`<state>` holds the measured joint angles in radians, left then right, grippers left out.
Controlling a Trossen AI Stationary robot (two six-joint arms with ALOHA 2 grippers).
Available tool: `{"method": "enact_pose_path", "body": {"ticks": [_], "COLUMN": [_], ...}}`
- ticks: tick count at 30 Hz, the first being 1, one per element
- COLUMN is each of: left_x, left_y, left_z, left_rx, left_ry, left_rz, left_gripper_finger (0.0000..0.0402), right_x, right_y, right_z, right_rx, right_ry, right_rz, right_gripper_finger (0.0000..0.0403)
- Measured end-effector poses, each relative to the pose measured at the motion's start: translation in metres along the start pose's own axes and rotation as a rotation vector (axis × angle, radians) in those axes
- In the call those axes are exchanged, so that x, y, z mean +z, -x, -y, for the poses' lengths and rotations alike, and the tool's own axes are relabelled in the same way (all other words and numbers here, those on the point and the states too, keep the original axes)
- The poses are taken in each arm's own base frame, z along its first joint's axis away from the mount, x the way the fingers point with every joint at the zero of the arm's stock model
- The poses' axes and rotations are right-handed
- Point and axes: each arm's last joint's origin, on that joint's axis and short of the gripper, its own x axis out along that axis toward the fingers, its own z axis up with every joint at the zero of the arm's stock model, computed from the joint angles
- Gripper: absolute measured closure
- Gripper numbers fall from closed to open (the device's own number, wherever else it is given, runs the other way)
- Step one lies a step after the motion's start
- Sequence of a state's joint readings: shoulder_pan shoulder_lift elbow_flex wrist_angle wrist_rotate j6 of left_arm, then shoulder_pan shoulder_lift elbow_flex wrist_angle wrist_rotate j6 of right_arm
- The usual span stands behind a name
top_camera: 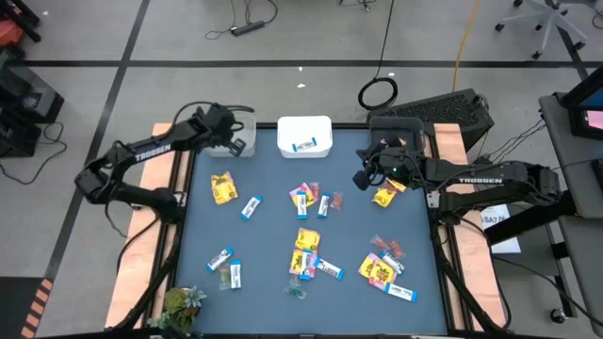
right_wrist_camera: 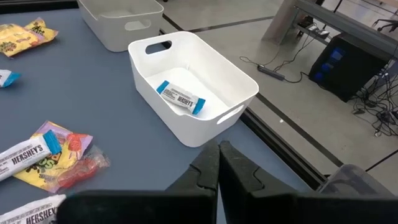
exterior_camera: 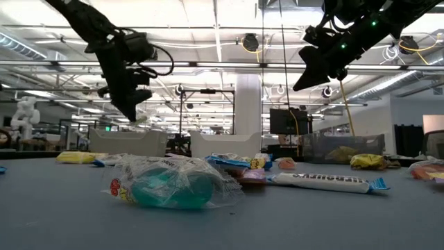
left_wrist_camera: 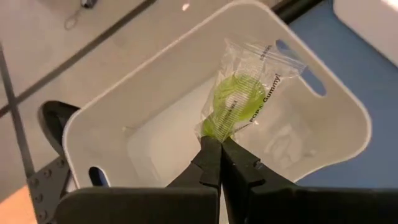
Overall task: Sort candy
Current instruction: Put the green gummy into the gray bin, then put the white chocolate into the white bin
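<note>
My left gripper is shut on a clear packet with a green gummy and hangs above the empty left white bin at the table's far edge. My right gripper is shut with nothing in it. It hovers above the table, right of the middle white bin, which holds one blue-and-white bar. Yellow packets, blue-and-white bars and red pieces lie loose on the blue table top. Another clear-greenish sweet lies near the near edge. My left gripper pinches the clear packet between its two fingers by one end of the wrapper, right below the green gummy. The fingers come from above, pointing down into the bin. The packet sticks out past the fingertips and is lifted clear of the bin.
A green leafy plant-like thing sits at the near left corner. More candy clusters lie at the centre and near right, with one yellow packet beside my right gripper. Bare table top lies between the bins and the candy.
</note>
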<state>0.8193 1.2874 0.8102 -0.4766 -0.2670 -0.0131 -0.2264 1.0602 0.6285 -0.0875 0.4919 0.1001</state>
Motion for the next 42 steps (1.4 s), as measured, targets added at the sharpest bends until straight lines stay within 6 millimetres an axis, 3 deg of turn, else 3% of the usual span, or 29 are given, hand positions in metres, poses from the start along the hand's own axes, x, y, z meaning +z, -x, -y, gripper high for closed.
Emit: {"method": "enact_pose_path", "body": {"ticks": [10, 19, 28, 34, 42], "left_x": [-0.010, -0.010, -0.011, -0.001, 0.003], "left_y": [-0.024, -0.026, -0.038, -0.018, 0.025], "left_z": [-0.003, -0.003, -0.001, 0.004, 0.040], "left_rx": [-0.006, -0.007, -0.009, -0.014, -0.130], "left_ry": [-0.012, -0.021, -0.096, -0.122, -0.173], "left_rz": [-0.102, -0.105, -0.125, -0.001, 0.248], "left_gripper_finger": [0.0395, 0.0346, 0.0396, 0.0398, 0.0400], "right_x": [-0.002, -0.002, -0.002, -0.002, -0.005], "right_y": [-0.005, -0.005, -0.005, -0.005, -0.020], "right_z": [-0.002, -0.002, -0.002, -0.004, -0.024], "right_rx": [-0.002, -0.002, -0.002, 0.062, 0.293], "right_ry": [0.018, 0.037, 0.041, 0.043, 0.042], "right_rz": [-0.012, -0.014, -0.014, -0.019, -0.021], "right_gripper_finger": [0.0403, 0.0403, 0.0403, 0.0403, 0.0403]}}
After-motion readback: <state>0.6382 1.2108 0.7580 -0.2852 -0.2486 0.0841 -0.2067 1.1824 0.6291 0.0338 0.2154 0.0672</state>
